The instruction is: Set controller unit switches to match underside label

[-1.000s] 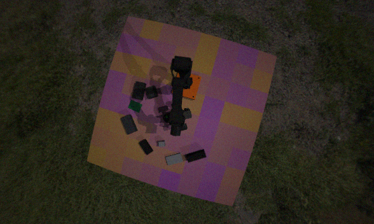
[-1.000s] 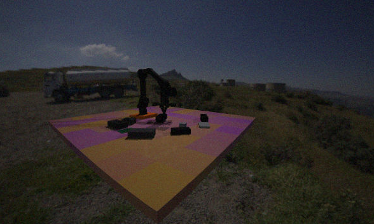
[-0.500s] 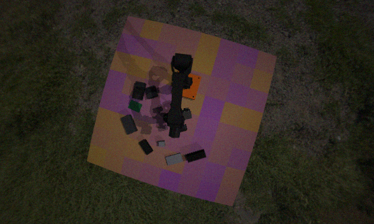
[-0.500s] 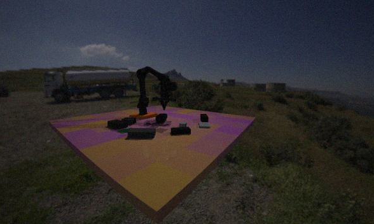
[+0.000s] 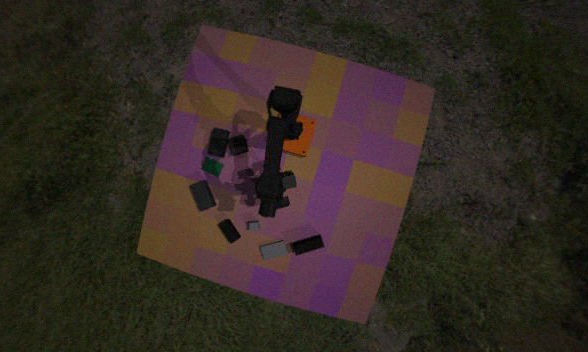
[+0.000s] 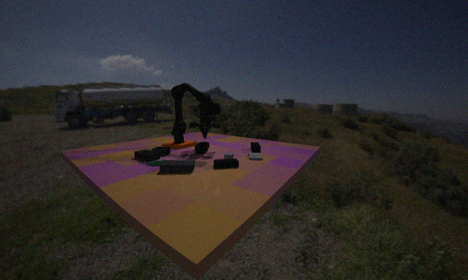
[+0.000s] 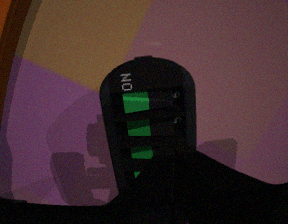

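Controller unit (image 6: 201, 148) (image 7: 154, 75) below my closed, empty claw (image 6: 204, 137) (image 7: 171, 149).
In the wrist view, its long axis runs from upper middle toward bottom centre, where the claw hides the near end; I judge the next press needs alignment across that row. From above, the arm (image 5: 273, 150) (image 6: 178, 115) obscures it.

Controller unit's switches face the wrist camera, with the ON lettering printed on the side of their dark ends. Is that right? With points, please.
Not quite: the ON lettering (image 7: 126, 81) is on the side of the green ends (image 7: 136, 103), as the wrist view shows. The controller unit's (image 6: 201, 147) (image 7: 150, 69) switches do face the wrist camera.
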You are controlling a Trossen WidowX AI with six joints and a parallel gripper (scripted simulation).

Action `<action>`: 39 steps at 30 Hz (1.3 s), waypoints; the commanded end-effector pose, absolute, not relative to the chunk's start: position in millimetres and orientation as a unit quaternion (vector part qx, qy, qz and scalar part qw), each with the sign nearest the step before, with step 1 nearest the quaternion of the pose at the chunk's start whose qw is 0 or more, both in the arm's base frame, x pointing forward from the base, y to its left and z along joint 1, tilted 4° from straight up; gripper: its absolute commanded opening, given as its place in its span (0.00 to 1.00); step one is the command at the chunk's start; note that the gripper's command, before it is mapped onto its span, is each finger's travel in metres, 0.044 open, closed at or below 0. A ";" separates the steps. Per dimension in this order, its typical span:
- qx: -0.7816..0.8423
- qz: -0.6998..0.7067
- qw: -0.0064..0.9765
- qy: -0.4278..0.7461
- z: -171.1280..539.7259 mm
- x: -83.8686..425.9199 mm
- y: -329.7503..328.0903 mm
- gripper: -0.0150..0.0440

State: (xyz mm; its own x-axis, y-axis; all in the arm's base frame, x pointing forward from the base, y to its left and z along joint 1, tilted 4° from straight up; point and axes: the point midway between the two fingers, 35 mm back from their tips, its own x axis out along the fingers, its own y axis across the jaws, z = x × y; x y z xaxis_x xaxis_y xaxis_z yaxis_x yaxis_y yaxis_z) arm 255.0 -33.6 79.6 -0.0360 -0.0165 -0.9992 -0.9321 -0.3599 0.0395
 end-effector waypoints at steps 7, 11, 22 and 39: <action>-0.576 0.592 0.385 0.411 63.0 254.7 -34.2 0.25; -0.576 0.592 0.385 0.411 56.7 254.3 -34.2 0.25; -0.576 0.592 0.385 0.411 43.0 253.4 -34.3 0.25; -0.576 0.592 0.385 0.411 87.8 255.3 -33.5 0.25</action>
State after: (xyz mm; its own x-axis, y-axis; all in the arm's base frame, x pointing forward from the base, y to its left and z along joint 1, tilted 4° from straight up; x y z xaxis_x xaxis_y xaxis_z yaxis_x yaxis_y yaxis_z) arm 254.0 -33.9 72.6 -0.0530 -0.0173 -0.9984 -0.9304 -0.3623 0.0557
